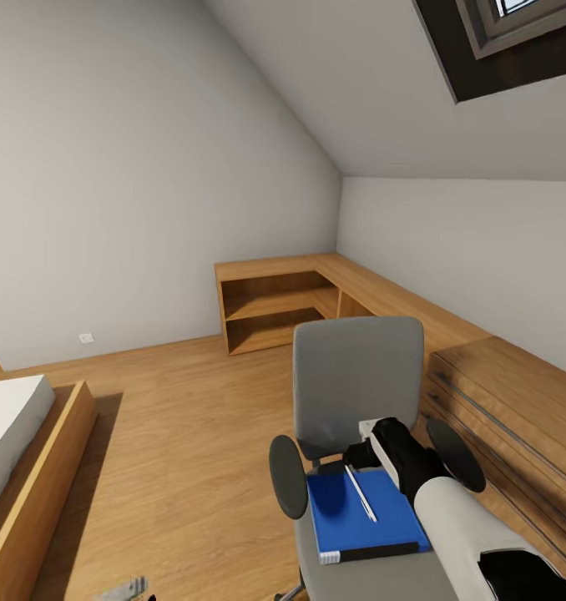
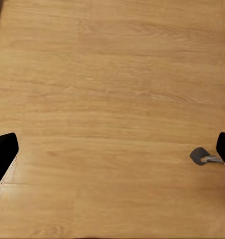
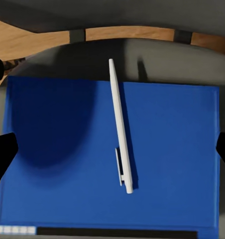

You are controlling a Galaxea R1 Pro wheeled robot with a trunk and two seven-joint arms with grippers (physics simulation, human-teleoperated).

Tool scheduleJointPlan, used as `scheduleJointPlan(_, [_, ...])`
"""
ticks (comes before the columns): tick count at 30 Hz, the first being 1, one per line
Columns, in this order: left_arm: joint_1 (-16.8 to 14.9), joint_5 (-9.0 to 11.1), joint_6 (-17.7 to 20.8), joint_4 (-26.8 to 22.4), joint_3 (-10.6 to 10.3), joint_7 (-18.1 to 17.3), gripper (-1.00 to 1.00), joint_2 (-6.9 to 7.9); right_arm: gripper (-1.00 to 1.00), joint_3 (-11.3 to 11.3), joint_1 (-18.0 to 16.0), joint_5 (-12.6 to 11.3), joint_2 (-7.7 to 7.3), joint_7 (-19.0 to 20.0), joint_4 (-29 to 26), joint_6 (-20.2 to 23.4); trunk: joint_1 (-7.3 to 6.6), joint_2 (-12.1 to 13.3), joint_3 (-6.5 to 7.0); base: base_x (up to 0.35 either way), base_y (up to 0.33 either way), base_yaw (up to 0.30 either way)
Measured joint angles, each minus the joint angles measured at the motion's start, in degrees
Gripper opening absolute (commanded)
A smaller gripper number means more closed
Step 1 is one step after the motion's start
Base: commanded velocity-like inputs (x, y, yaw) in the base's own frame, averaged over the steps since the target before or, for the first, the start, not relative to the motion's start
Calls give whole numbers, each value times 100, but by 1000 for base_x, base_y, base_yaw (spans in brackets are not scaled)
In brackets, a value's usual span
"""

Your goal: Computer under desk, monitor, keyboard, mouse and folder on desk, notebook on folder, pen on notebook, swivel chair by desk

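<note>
The grey swivel chair [image 1: 356, 376] stands close in front of me, its back toward the far wall. On its seat lies the bright blue folder [image 1: 362, 513] [image 3: 57, 149], and a white pen [image 1: 360, 492] [image 3: 120, 129] rests across it. My right gripper [image 1: 373, 451] [image 3: 112, 152] hangs open just above the folder and pen, one dark fingertip at each side, touching neither. My left gripper [image 2: 112, 154] is open over bare wooden floor. The desk, monitor, keyboard, mouse, computer and notebook are out of view.
A low oak chest [image 1: 500, 401] with long bar handles stands right of the chair. An oak corner shelf unit [image 1: 275, 309] lines the far walls. A bed [image 1: 16, 451] in a wooden frame is at the left. A chair castor [image 2: 198, 156] is near my left gripper.
</note>
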Motion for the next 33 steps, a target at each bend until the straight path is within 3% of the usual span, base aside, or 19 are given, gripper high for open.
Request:
scheduleJointPlan(2, [0,-4,318,-483,16,-1,100,2,100,-1,0,1,-3,0,2,0,0,0,0,0,0,0])
scheduleJointPlan(5, [1,-1,1188,-1338,29,2,100,-2,100,-5,0,2,-5,0,4,-2,21,-39,-17,0,0,0])
scheduleJointPlan(7, [2,6,1777,-1648,36,10,100,-5,100,-14,0,-2,-6,0,8,-13,65,-119,-53,0,0,0])
scheduleJointPlan(11, [3,152,2348,-1975,42,6,100,-29,100,-25,0,-10,-9,1,6,-23,132,-241,-108,0,0,0])
scheduleJointPlan(17, [3,478,2522,-2050,138,-22,100,-5,100,-28,0,-7,-46,2,-3,-27,132,-241,-108,0,0,0])
scheduleJointPlan(24, [3,548,2522,-1930,714,-57,100,8,100,-30,0,-13,-74,8,-4,-39,285,-520,-233,0,0,0])
scheduleJointPlan(33, [3,555,2517,-1910,828,-55,100,2,100,-37,0,-34,-82,44,-10,-66,483,-881,-395,0,0,0])
